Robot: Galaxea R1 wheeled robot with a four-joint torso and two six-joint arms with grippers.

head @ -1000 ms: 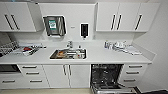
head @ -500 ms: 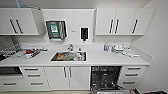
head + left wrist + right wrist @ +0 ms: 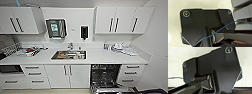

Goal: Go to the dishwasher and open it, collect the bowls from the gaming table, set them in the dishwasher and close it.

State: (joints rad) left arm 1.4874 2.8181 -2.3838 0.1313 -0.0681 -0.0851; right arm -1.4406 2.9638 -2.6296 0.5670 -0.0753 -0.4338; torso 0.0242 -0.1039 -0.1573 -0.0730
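Note:
The dishwasher [image 3: 105, 75] stands open under the white counter [image 3: 100, 58], right of the sink cabinet. Its interior is dark with racks showing, and its door [image 3: 107, 89] is folded down towards me at the bottom of the head view. The bowls and the gaming table are out of view. In both wrist views the robot's own dark plate lies over a pale floor, with a thin blue cable [image 3: 221, 29] crossing the left one.
A steel sink [image 3: 69, 54] sits mid-counter with a tap behind it. A dish rack [image 3: 11, 48] stands at the left, and crockery [image 3: 120, 47] at the right. White drawers [image 3: 130, 73] flank the dishwasher, and a side wall [image 3: 157, 50] closes the right.

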